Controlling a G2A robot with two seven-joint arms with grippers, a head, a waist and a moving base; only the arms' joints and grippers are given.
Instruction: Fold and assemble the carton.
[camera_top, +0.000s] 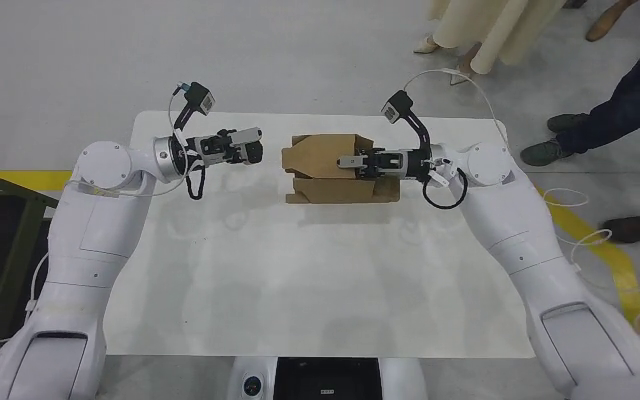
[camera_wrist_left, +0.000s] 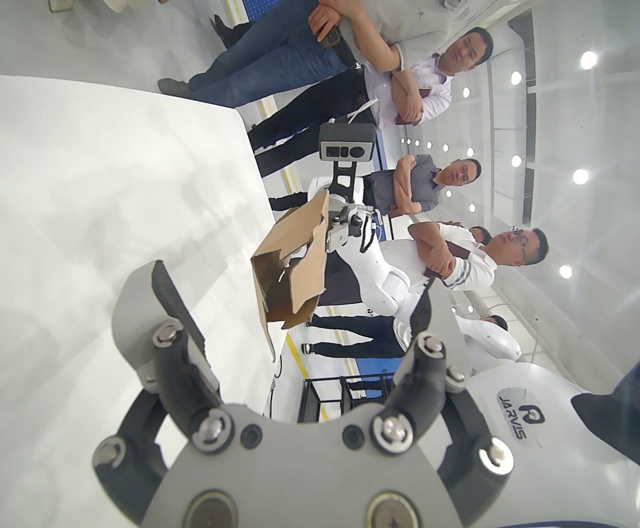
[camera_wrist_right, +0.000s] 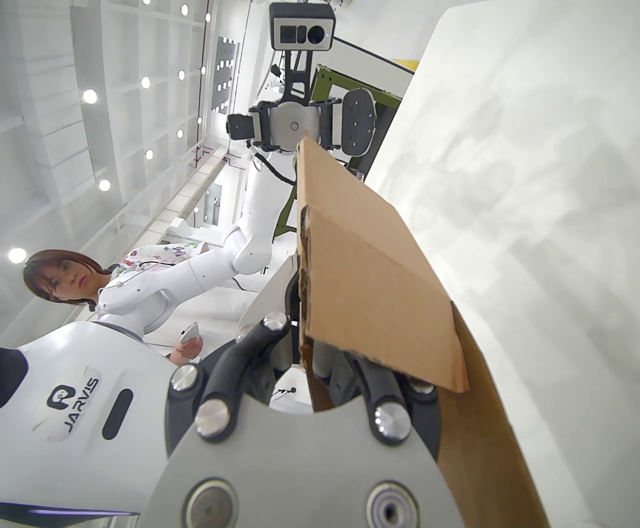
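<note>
- Table (camera_top: 300, 290): carton is held above it twd the far side, so both arms are working well out from the body.
- L gripper (camera_top: 250, 147) is hanging released, jaws wide, near the carton's ragged end, not touching it.
- Carton (camera_top: 325, 185) is held up above the table btwn the two grippers. Tube is partly opened, w/ end flaps sticking out loose twd the L gripper.
- R gripper (camera_top: 348, 161) is reaching in from the opp end and looks clenched on a carton panel, holding it up.
- Judging: step in hand is prob closing the L-end flaps.
- R should be gripping firm so the carton isn't sliding.
- L should be pushing flaps in along the creases, slowly. Thin board buckles if pressed off-crease.
</note>
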